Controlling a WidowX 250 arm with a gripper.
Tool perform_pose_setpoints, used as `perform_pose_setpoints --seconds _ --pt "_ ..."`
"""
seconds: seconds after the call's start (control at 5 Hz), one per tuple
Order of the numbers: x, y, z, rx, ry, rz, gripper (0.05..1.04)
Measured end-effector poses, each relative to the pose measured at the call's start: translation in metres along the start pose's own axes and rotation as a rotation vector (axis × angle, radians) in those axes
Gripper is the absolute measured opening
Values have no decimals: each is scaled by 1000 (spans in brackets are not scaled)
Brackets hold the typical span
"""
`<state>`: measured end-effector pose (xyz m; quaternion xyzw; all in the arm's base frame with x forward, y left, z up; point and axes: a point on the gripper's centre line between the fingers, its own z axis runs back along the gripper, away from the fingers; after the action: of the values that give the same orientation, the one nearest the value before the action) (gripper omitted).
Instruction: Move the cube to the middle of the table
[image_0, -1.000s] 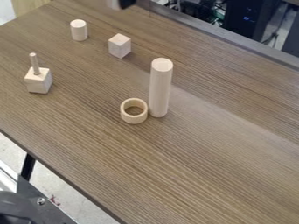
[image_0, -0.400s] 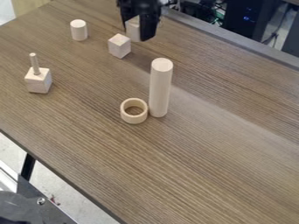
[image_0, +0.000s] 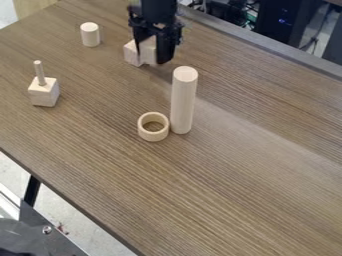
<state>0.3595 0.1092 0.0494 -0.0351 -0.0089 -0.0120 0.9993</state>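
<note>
Wooden tabletop (image_0: 234, 185) | claw (image_0: 150, 57) lower than before | clamped on pale cube (image_0: 148, 49)

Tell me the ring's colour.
The ring is pale yellowish tan, seen best in the camera view.

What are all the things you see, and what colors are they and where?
Held cube: one, pale wood, between the gripper's fingers
Other cube: one, pale wood, on the table, left of the held one
Short cylinder: one, pale wood, top left of the table
Block with a peg on top: one, pale wood, left side
Tall cylinder: one, pale wood, standing near the middle
Ring: one, pale wood, just left of the tall cylinder
Table: one, brown, under the wooden things
Table leg: one, black, lower left
Gripper: one, black, top middle, at the end of the robot arm
</note>
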Motion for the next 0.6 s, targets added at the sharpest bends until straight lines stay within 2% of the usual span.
perform_pose_setpoints --seconds 0.2,0.4,0.6 --pt "-8 1 -11 -11 -5 123 595" --pt "-8 2 -10 1 -33 166 595" --pt "-6 2 -10 5 -45 160 595"
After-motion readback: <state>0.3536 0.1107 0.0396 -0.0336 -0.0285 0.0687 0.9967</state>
